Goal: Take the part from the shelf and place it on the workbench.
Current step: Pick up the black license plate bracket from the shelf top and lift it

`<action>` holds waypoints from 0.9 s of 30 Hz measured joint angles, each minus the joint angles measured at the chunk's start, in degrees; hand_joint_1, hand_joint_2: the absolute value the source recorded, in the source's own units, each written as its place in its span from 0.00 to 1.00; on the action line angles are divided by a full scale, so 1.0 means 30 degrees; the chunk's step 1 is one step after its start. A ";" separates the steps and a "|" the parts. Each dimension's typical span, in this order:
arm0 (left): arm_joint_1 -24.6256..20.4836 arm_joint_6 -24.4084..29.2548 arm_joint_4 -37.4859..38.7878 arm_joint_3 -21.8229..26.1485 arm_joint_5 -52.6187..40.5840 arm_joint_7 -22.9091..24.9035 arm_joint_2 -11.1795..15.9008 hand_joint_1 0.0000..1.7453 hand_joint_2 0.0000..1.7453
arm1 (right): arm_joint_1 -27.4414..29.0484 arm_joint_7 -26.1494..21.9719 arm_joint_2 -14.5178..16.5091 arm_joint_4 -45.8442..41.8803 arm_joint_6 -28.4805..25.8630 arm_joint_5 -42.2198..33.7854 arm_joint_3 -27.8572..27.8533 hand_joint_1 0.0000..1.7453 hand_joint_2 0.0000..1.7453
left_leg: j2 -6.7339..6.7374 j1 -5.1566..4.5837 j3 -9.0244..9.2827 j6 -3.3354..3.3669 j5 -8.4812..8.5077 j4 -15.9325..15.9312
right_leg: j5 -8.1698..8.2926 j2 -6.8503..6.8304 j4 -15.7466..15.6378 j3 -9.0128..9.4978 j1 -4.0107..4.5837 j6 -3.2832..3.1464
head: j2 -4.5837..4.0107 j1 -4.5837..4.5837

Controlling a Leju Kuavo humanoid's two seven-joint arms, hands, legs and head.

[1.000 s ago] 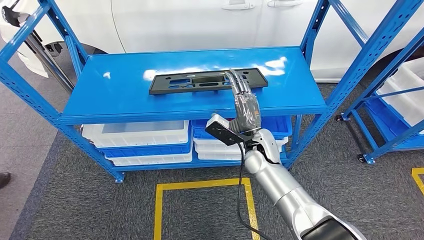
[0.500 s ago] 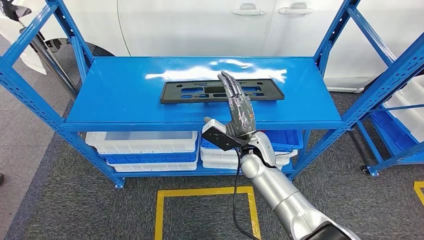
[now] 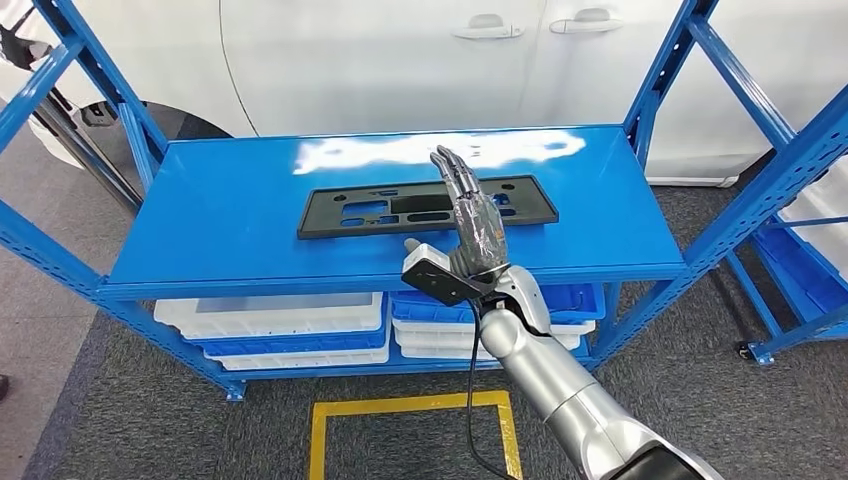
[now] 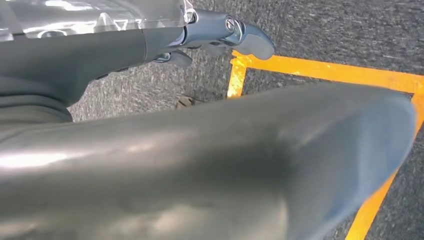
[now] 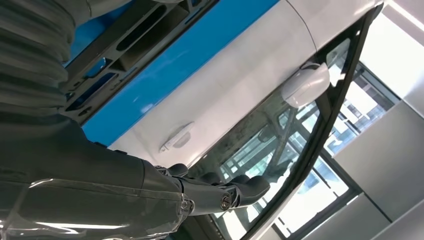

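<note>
My right arm (image 3: 560,390) rises from low in the head view and reaches forward over the front edge of the blue shelf (image 3: 220,235). At its end my right hand (image 3: 472,222) stands with the fingers straight, close together and pointing away from me, toward the white car (image 3: 400,60) behind the rack. It holds nothing, and the fingers are extended rather than curled. In the head view they overlap the part, but I cannot tell whether they touch it or hang just above it.

The part (image 3: 400,210) is a long, flat black plate with cut-out slots, lying on the shelf's top deck. Its long axis runs side to side, across my line of reach, so my fingers cross it nearly at right angles. My hand meets it right of its middle, leaving the longer stretch out to my left. The right wrist view shows the part (image 5: 125,45) passing just beside the hand's ribbed cover, and the right hand (image 5: 150,200) there again has its fingers straight and bare.

My left hand (image 4: 150,45) hangs low over grey carpet and a yellow floor line (image 4: 320,70), well apart from the shelf. Its fingers look empty, though I cannot tell how far they are spread. The right hand is plainly nearer. I judge the grasp not yet made. The next move calls for closing across the plate's narrow width.

Below the deck sit white and blue bins (image 3: 280,320).
</note>
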 joint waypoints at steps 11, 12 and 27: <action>0.0072 0.0024 0.0000 0.0064 0.0005 -0.0119 -0.0027 0.00 0.00 | 0.0032 -0.0359 0.0104 0.0098 0.0390 0.0374 0.1561 0.00 1.00 | 0.0012 0.0039 0.1364 0.0869 0.3384 -0.5356 | -0.1440 0.0059 0.1151 0.0695 0.0022 0.0915 | 0.0002 0.0029; 0.0051 0.0024 0.0000 0.0062 -0.0033 -0.0144 -0.0031 0.00 0.00 | 0.0037 -0.0337 0.0095 0.0091 0.0364 0.0496 0.1727 0.00 1.00 | 0.0012 0.0059 0.1474 0.0947 0.3316 -0.5384 | -0.1785 0.0038 0.2126 0.0159 -0.0021 0.1006 | 0.0000 0.0046; -0.0074 0.0062 0.0022 0.0047 -0.0337 -0.0062 -0.0056 0.00 0.00 | 0.0147 0.1029 0.0138 0.1576 -0.2399 0.5472 0.5359 0.00 1.00 | -0.0004 0.0000 0.2206 0.0126 0.1441 -0.3781 | 0.0261 -0.0005 -0.0051 -0.0204 -0.0043 0.0101 | 0.0004 0.0028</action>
